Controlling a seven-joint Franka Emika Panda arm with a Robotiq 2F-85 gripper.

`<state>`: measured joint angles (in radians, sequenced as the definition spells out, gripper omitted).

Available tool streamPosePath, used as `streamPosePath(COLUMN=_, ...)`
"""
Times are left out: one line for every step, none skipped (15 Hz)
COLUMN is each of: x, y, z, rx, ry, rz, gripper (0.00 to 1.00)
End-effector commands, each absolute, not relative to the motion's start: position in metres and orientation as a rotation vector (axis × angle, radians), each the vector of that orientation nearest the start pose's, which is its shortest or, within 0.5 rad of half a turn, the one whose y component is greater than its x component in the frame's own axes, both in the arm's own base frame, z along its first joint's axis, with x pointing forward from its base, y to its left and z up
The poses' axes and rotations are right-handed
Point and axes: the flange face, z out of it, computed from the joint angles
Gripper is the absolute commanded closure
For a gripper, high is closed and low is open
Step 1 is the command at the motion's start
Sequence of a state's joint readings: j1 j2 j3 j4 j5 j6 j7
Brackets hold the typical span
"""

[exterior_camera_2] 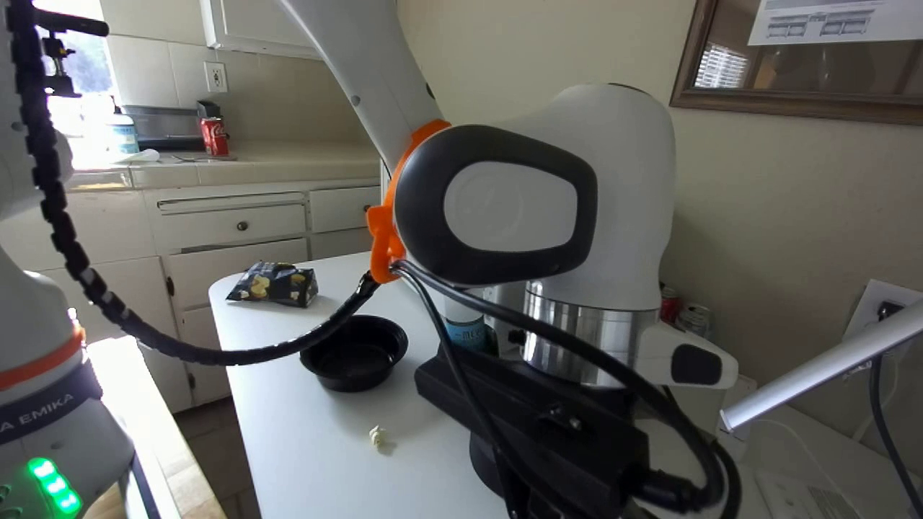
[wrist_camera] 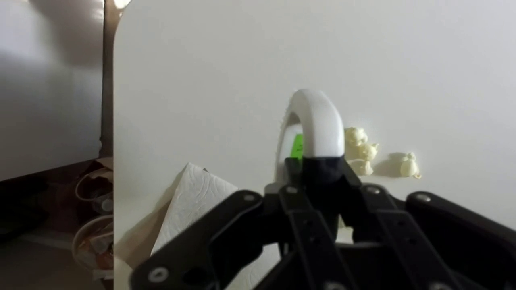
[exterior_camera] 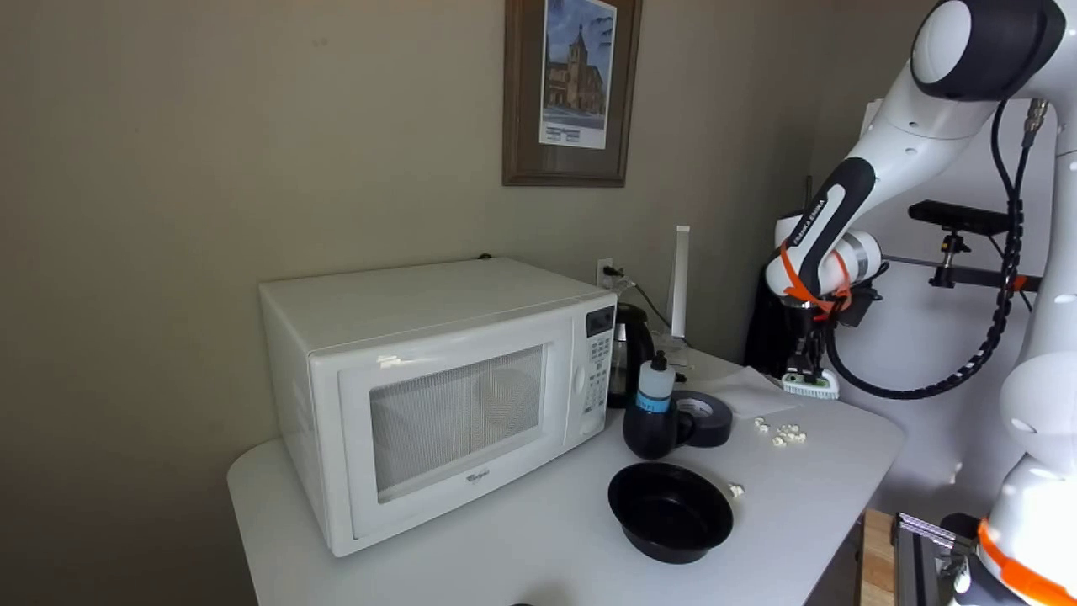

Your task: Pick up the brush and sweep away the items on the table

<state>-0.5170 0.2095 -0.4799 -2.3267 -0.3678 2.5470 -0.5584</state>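
We are listing: one brush (wrist_camera: 324, 133), white, sitting clasped between the fingers (wrist_camera: 293, 171); scraps (wrist_camera: 367, 152), pale, lying on the table (wrist_camera: 225, 80), several near the brush, one beside the bowl (exterior_camera: 671, 539).

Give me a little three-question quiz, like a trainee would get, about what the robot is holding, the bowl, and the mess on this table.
1. True or false: the gripper is holding the brush.
2. What colour is the bowl? A) white; B) black; C) green.
3. What seems left to sweep, and where is it?

Key
1. True.
2. B.
3. The pale crumbs on the table: several in a loose group near the paper towel, plus a lone crumb nearer the bowl.
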Motion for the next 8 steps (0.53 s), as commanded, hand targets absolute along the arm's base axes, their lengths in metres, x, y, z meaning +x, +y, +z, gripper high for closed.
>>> streamPosePath(x=0.292, y=-0.462, z=0.249, rx=-3.414, ry=0.334, rz=0.361, gripper=0.94)
streamPosePath(x=0.286, y=-0.448, z=0.258, rx=-3.373, ry=0.256, rz=0.323, gripper=0.77)
streamPosePath(x=0.288, y=-0.452, z=0.256, rx=-3.384, ry=0.293, rz=0.332, gripper=0.77)
streamPosePath(x=0.289, y=-0.456, z=0.254, rx=-3.389, ry=0.311, rz=0.339, gripper=0.77)
streamPosePath(x=0.291, y=-0.458, z=0.252, rx=-3.391, ry=0.321, rz=0.345, gripper=0.94)
streamPosePath(x=0.293, y=-0.458, z=0.25, rx=-3.375, ry=0.308, rz=0.335, gripper=0.94)
streamPosePath(x=0.294, y=-0.456, z=0.245, rx=-3.343, ry=0.253, rz=0.311, gripper=0.94)
streamPosePath(x=0.295, y=-0.457, z=0.24, rx=-3.339, ry=0.227, rz=0.299, gripper=0.94)
